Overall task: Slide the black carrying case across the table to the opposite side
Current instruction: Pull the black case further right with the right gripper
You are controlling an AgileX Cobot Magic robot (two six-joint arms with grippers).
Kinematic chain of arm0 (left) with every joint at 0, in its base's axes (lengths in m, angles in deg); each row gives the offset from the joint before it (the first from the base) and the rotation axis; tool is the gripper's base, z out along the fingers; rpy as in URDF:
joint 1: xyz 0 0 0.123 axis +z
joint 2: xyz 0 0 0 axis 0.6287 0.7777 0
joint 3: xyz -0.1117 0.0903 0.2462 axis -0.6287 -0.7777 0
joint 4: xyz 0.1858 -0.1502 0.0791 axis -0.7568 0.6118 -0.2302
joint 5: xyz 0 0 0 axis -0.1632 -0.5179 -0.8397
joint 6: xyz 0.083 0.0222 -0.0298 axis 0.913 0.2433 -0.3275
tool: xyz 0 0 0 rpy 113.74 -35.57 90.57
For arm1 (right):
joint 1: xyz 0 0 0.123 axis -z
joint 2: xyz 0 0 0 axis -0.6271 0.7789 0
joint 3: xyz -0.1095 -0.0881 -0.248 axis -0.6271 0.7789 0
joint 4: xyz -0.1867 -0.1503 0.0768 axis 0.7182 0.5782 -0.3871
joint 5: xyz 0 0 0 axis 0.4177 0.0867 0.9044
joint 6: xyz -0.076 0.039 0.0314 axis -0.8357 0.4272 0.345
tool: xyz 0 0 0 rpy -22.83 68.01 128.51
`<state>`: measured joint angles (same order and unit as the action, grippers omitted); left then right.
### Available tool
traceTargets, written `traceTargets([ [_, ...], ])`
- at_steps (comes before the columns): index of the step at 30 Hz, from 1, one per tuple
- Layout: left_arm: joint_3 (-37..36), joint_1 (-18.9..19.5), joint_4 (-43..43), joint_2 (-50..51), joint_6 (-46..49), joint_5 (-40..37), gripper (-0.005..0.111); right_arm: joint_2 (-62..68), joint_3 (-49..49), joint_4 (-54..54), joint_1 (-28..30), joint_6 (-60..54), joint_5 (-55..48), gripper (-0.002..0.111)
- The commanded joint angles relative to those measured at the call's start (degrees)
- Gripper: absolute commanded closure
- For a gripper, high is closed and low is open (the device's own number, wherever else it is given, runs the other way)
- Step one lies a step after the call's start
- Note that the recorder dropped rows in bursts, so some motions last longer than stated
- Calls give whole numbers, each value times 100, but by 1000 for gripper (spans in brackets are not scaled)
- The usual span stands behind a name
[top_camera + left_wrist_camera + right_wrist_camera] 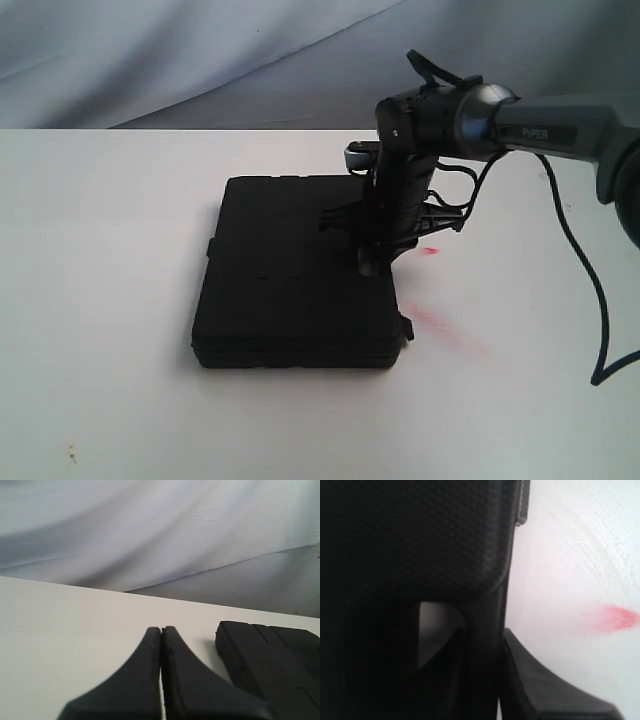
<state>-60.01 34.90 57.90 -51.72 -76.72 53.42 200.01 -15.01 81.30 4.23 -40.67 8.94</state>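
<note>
I have the case [295, 275] lying flat on the white bench [100, 260], about mid-bench in the exterior view and a little left of centre, with its lid up. The right arm reaches down from the right onto the case's right-hand edge, and the right pincer [375, 260] is set at that edge. On the right wrist camera one finger [550, 695] sits outside the case's rim on the bare bench. Beside it is the handle slot [435, 625], with white bench showing through. The other finger is lost against the black plastic, so I cannot tell whether this pincer is clamped on the rim or only straddling it. A red smear [440, 325] marks the bench just beside that edge of the case, with a smaller red spot [430, 250] further back. The left pincer [161, 675] has its fingers pressed together, holding nothing, well above the bare bench with a corner of the case near it.
</note>
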Motion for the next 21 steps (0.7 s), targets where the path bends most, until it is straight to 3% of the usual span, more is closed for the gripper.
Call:
traceTargets([
  [1, -27, -31, -23, -24, -9, 8, 107, -99, 52, 107, 223, -268, -212, 108],
  [21, -27, -31, -23, -24, -9, 8, 107, -894, 1979, 121, 1602, -994, 852, 108],
])
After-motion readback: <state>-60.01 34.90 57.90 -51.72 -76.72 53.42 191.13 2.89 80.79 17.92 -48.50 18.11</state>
